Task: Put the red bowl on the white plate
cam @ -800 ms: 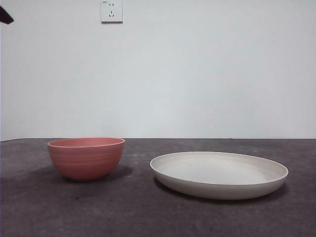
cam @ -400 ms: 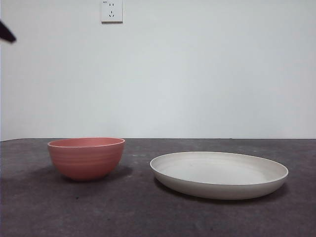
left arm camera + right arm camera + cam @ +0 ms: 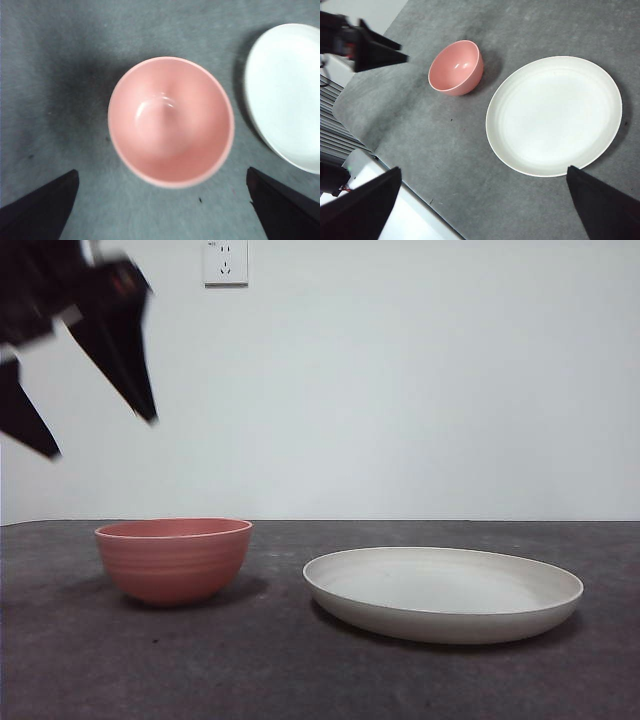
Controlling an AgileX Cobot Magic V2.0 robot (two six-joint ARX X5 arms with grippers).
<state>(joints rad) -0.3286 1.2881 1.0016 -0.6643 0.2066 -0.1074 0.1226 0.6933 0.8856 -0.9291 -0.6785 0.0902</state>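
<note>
One open hand (image 3: 100, 435) (left, seemingly) above red bowl (image 3: 174, 560)

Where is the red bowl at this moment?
The red bowl stands upright on the dark table, left of the white plate in the front view, apart from it, with the open left gripper above it.

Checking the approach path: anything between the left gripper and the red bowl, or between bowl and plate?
Nothing visible. The left gripper hangs open above the red bowl; bare table separates the bowl from the white plate.
</note>
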